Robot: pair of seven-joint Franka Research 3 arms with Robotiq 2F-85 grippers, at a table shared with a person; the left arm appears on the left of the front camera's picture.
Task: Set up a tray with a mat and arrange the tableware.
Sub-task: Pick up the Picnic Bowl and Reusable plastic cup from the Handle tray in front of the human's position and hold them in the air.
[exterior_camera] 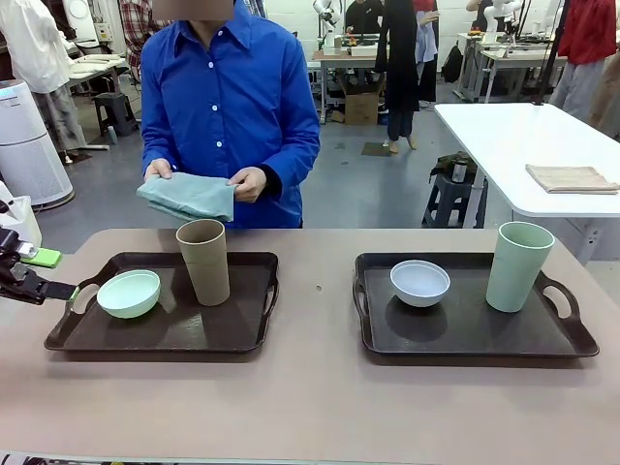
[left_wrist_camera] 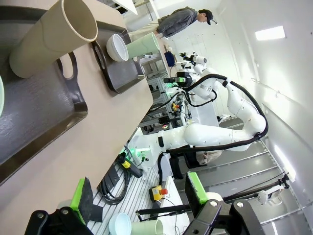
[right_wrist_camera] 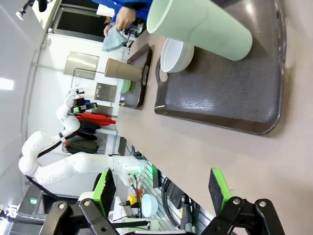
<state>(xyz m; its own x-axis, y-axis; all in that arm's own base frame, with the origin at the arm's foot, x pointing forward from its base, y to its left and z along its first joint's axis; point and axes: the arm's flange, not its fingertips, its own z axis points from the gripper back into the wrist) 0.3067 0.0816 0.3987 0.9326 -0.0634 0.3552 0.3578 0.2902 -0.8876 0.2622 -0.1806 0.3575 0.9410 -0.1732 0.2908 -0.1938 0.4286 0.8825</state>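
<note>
Two dark trays sit on the beige table. The left tray carries one mint green bowl and one tall brown cup; the right tray carries one white bowl and one pale green cup. The left gripper, spread wide and empty, hovers just beside the left tray's handle. The right gripper is likewise wide and empty. Beyond, a person holds a folded teal cloth.

- Bare bench between left tray and right tray.
- Brown cup and mint green bowl crowd the left tray; its right part is free.
- White bowl and pale green cup stand well apart.
</note>
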